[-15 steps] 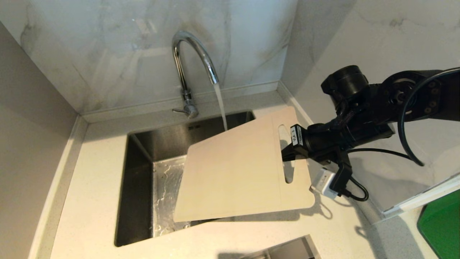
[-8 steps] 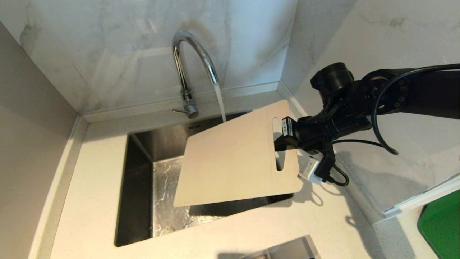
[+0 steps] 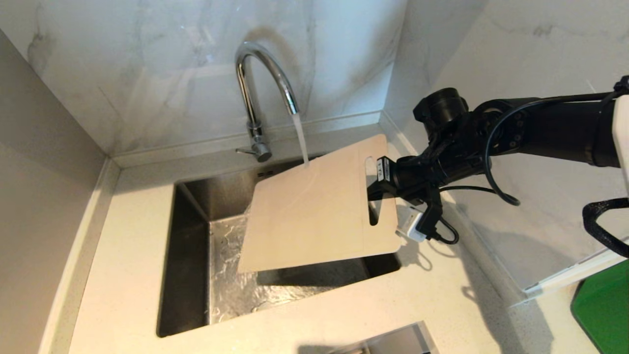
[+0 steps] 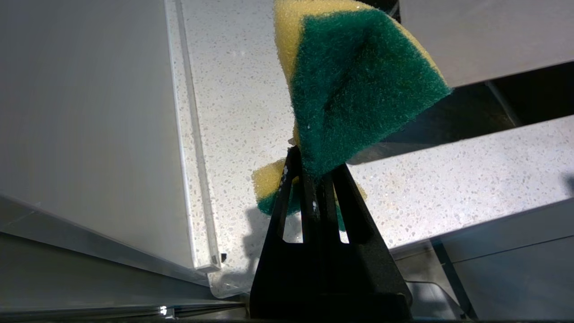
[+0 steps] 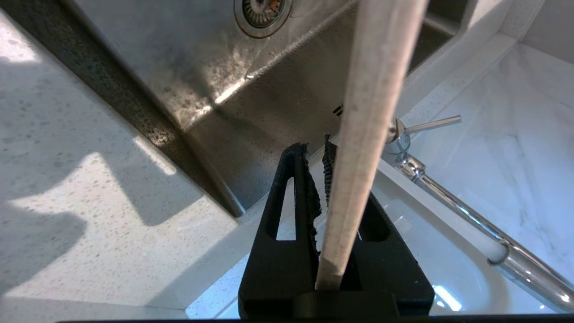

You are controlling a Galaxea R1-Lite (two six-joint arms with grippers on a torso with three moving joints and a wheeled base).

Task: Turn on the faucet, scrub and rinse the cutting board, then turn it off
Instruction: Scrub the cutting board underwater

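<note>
The chrome faucet (image 3: 255,73) runs, and its stream (image 3: 300,140) lands on the far edge of the pale cutting board (image 3: 314,216). The board is held tilted over the sink (image 3: 189,255), low end toward the basin. My right gripper (image 3: 379,189) is shut on the board's handle end, beside the cutout. In the right wrist view the board's edge (image 5: 372,103) runs between the fingers of the right gripper (image 5: 316,152), with the faucet lever (image 5: 432,123) beyond. My left gripper (image 4: 314,161), outside the head view, is shut on a green-and-yellow sponge (image 4: 358,85) above the counter.
Marble walls close in the sink's back and right side. A bright green flat object (image 3: 602,309) lies at the right edge on the counter. An open-topped container stands at the counter's near edge. The sink drain (image 5: 262,9) is under the board.
My right arm has carried the board back and to the left, further over the sink. The water that fell past its far edge now strikes it.
</note>
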